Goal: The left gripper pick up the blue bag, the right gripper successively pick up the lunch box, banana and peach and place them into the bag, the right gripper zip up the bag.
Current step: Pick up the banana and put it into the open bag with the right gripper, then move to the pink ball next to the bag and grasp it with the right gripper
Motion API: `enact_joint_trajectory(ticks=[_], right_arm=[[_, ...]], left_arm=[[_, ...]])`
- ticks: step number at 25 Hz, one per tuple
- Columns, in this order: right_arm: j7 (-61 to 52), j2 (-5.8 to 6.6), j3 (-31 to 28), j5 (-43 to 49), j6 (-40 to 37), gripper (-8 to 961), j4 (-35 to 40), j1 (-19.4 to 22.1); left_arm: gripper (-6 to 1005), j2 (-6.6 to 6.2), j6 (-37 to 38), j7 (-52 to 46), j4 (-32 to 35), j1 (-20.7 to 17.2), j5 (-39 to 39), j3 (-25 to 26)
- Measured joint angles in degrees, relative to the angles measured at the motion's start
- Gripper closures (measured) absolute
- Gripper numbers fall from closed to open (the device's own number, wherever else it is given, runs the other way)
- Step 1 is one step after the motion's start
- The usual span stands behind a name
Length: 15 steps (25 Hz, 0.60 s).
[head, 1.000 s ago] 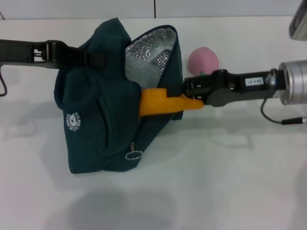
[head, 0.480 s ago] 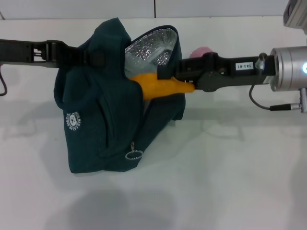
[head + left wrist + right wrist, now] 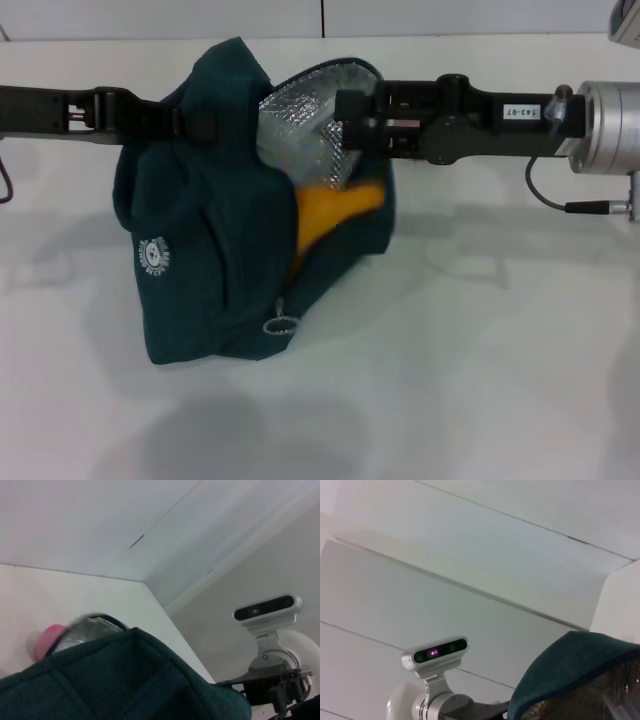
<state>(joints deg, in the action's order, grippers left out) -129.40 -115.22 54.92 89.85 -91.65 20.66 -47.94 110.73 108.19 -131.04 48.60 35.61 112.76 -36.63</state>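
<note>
Banana step, at the drop-off. Left pincer (image 3: 205, 122) comes in from the left at the blue bag's (image 3: 205, 250) upper edge and is clamped on the fabric there, holding the bag upright on the desk (image 3: 480, 380) with its mouth gaping toward the right and the foil lining exposed. Right pincer (image 3: 345, 125) is stretched level across the top of the opening, tip over the foil. The banana (image 3: 325, 215) sits below it in the mouth, mostly inside, one end poking out at the slit of the side opening. The right fingers appear to be clear of the fruit, and they stand about half open, though the tip is dark against the lining. A pale shape deep in the bag looks like the lunch box (image 3: 285, 155), so that item reads as done. The peach shows only in the left wrist view (image 3: 47, 640), pink, on the desk just beyond the bag; in the head view the right arm covers it. Next, I'd say: pull the right arm back out of the opening without snagging the rim, swing to the right of the bag for the peach, then the zip — ring pull (image 3: 281, 324) hangs low on the front.
</note>
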Motion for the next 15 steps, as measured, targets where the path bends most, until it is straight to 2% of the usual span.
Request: enact_joint_trajectory(ticks=[7,9,11,15], right_arm=[[0.6,0.15,-0.4,-0.9,0.2,308,1.3,1.4],[1.4,0.80,-1.7,-1.2,-0.3,261,3.8,3.0],[1.9,1.87,-2.6,-1.4,-0.7,238,7.2,4.9],[2.7,5.44,-2.4,0.3,-0.2,240,14.7,8.7]], left_arm=[[963,0.01,0.0,0.0,0.0,-0.1,0.0,0.1],[963,0.01,0.0,0.0,0.0,-0.1,0.0,0.1],[963,0.01,0.0,0.0,0.0,-0.1,0.0,0.1],[963,0.01,0.0,0.0,0.0,-0.3,-0.8,0.3]])
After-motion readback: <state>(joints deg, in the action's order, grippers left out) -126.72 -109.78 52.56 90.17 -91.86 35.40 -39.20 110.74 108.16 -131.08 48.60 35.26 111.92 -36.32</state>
